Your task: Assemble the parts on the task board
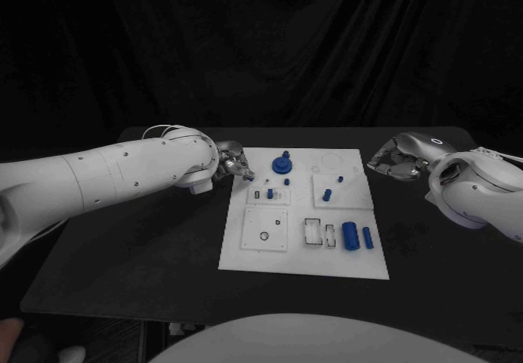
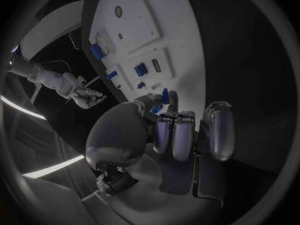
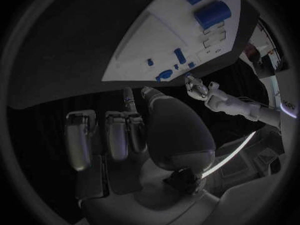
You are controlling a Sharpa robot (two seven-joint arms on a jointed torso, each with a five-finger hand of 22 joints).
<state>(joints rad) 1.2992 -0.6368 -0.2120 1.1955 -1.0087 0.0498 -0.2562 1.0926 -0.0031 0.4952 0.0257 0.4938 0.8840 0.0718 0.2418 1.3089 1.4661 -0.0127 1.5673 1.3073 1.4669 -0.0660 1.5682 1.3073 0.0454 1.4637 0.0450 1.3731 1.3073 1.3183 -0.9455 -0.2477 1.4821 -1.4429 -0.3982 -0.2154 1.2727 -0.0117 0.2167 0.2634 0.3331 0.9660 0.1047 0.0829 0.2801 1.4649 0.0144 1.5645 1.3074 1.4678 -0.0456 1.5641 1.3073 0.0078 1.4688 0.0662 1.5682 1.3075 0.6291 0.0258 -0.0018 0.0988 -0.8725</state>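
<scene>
The white task board lies in the middle of the table. At its far end stands a round blue part with a peg, and several small blue pegs stand in front of it. A thick blue cylinder and a thinner one lie near the front right. My left hand hovers at the board's far left edge, fingers curled, thumb pointing at the round part; a small blue peg shows in it. My right hand hangs off the board's far right corner, fingers curled on nothing.
The board has a round hole in its front left plate and rectangular slots beside the thick cylinder. Bare black table spreads on both sides of the board. A dark curtain closes the back.
</scene>
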